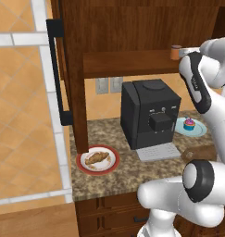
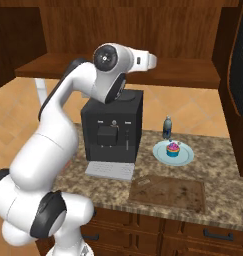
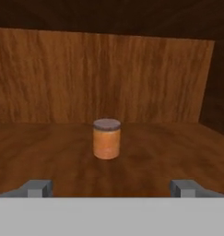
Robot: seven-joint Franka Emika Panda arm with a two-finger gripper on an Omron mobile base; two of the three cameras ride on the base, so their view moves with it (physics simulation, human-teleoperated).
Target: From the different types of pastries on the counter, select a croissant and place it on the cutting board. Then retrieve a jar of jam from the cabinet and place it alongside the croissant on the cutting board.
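The jar of jam, orange-brown with a dark reddish lid, stands upright on the cabinet shelf, also seen as jar of jam. My gripper is open, level with the jar and a short way in front of it, with nothing between its fingertips. The croissant lies on a white plate with a red rim at the left end of the counter. The brown cutting board lies bare near the counter's front edge. The cupcake sits on a pale blue plate.
A black coffee machine stands mid-counter under the shelf, between the croissant and the cupcake. A small dark bottle stands behind the blue plate. The cabinet door with its black bar handle hangs open at the left.
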